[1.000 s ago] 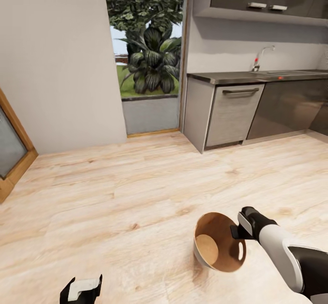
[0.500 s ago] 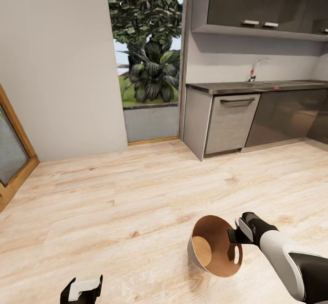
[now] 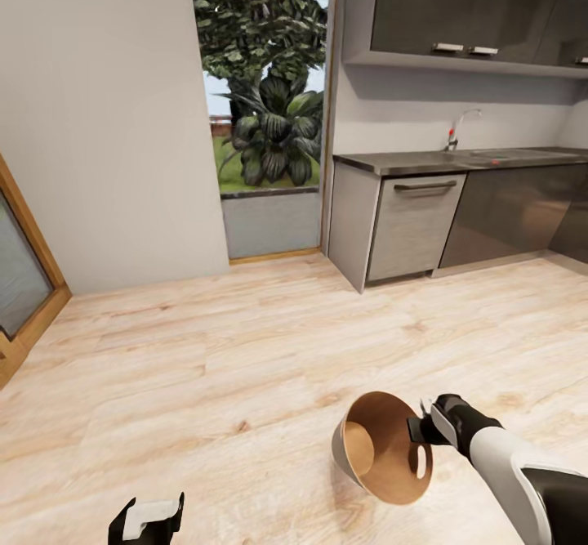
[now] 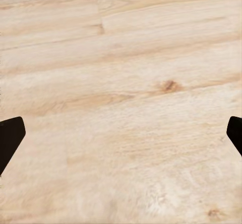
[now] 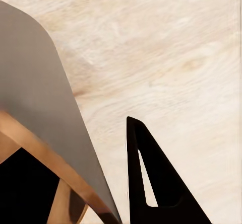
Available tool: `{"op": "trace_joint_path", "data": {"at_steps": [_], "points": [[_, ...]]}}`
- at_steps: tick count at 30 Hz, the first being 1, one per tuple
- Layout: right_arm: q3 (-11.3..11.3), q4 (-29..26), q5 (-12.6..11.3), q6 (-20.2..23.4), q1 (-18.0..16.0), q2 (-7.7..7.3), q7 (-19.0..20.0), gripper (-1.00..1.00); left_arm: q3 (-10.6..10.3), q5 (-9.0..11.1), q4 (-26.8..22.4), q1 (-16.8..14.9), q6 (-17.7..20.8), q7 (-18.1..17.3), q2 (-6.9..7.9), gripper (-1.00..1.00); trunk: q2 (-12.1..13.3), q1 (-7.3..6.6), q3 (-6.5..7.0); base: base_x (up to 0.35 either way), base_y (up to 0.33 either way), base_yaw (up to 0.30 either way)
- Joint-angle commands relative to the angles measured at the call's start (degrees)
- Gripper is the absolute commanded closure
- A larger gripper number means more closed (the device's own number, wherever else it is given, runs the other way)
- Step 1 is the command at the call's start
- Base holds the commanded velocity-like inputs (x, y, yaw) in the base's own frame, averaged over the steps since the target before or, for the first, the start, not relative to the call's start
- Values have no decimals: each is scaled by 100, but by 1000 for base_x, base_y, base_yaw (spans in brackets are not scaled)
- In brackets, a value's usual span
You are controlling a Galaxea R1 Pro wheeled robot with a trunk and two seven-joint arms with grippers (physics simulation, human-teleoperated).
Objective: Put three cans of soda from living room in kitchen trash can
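Head view has my right gripper (image 3: 420,429) pinched on the rim of the tash can (image 3: 377,447), held tilted above the wood floor (image 3: 204,365), well short of the dishwasher (image 3: 412,218). It looks light, stiff and slick, so I grip beside its handle hole. My left gripper (image 4: 121,133) is spread wide, empty.

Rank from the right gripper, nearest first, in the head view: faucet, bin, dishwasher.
1. Bin: tilted, its rim at the right gripper.
2. Dishwasher: across the floor, under the counter's near end.
3. Faucet: farther back, on the counter against the wall.
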Motion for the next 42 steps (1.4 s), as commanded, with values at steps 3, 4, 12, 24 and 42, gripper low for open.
{"op": "trace_joint_path", "data": {"at_steps": [3, 4, 12, 24, 42], "points": [[-84, -13, -61, -92, 28, -13, 43, 100, 0, 0, 1, 0, 0, 0, 0, -100, 121, -67, 55, 0, 0, 0], [-84, -15, -59, -205, 55, -22, 50, 100, 0, 0, 1, 0, 0, 0, 0, -100, 162, -89, 73, 0, 0, 0], [-89, -61, -32, -567, 219, -57, 498, 100, 0, -4, 6, 0, 0, 7, 0, -100, 482, -265, 217, 0, 0, 0], [-75, -162, 3, -1115, 423, -237, 1000, 100, 0, -9, 9, 0, 0, 9, 0, -100, 964, -528, 432, 0, 0, 0], [-54, -1130, 4, -1824, 1551, -241, 1037, 100, 0, -8, 87, -9, 0, 9, -5, -100, 1686, -923, 755, 0, 0, 0]]}}
